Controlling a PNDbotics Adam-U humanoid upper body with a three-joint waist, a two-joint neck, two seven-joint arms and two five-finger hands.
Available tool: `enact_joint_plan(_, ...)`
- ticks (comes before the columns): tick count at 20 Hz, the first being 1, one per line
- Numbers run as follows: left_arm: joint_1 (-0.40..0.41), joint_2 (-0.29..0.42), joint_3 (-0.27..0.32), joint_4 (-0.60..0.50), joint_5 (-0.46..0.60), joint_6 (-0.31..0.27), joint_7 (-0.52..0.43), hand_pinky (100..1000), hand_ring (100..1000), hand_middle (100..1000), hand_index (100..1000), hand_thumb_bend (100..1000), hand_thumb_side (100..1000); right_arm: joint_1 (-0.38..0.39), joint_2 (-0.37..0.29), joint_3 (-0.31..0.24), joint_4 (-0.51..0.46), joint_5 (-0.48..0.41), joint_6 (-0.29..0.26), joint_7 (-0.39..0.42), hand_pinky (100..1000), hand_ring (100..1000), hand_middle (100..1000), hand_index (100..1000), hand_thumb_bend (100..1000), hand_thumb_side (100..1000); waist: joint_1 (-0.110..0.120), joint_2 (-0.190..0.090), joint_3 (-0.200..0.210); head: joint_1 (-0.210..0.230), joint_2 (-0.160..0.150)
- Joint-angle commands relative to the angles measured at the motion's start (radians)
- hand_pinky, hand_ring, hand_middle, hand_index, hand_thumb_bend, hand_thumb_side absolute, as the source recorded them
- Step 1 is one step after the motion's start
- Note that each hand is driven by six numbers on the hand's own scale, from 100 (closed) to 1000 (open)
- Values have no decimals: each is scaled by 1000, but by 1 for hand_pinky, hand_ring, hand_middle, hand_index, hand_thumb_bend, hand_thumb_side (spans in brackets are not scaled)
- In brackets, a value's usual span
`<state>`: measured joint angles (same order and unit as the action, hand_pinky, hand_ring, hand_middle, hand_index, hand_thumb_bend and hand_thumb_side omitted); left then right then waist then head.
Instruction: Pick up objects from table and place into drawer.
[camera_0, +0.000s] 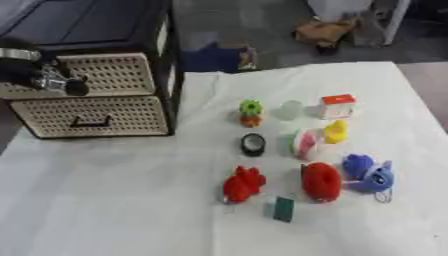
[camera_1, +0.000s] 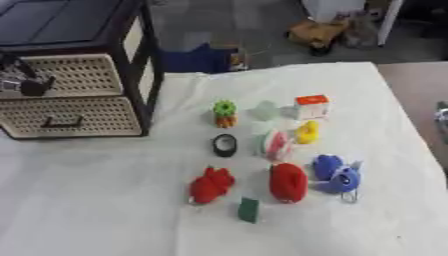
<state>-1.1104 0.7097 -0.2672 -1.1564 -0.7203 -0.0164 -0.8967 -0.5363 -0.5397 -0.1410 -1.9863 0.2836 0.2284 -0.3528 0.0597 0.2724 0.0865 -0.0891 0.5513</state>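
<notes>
Drawer unit (camera_0: 92, 102): black frame, two cream wicker fronts, both closed.
Left hand (camera_0: 48, 77): at upper drawer front; finger state unclear.
Toys (camera_0: 319, 181): small, colourful, spread on the white cloth.

One cabinet (camera_0: 96, 95) with two wicker drawers: an upper drawer (camera_0: 109, 75) and a lower drawer (camera_0: 96, 116). Ten small objects on one white cloth (camera_0: 105, 200): two red toys (camera_0: 243, 184) (camera_0: 321, 181), one blue toy (camera_0: 369, 174), one yellow duck (camera_0: 335, 131), one green-and-orange toy (camera_0: 251, 113), one black ring (camera_0: 253, 144), one pink-and-white piece (camera_0: 304, 144), one pale cup (camera_0: 290, 110), one orange-topped white box (camera_0: 337, 106), one green block (camera_0: 283, 209).
</notes>
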Motion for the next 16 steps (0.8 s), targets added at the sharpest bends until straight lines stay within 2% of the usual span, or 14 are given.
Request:
enact_joint_plan(1, -27, 18, 24, 9, -20, -6, 8, 100, 100, 100, 936, 871, 1000, -14, -28, -6, -14, -5, -3, -1, 617, 728, 709, 857, 100, 1000, -1, -15, 0, 3, -14)
enact_joint_plan(6, -30, 14, 31, 24, -27, -27, 4, 100, 100, 100, 966, 796, 1000, -14, -29, -7, -14, -7, -4, -1, 618, 728, 709, 857, 100, 1000, 0, -11, -2, 5, -16)
enact_joint_plan(16, -36, 8, 42, 48, -53, -32, 1, 100, 100, 100, 971, 784, 1000, -15, -30, -8, -14, -10, -4, 1, 619, 728, 708, 858, 100, 1000, 0, -1, -9, 8, -21)
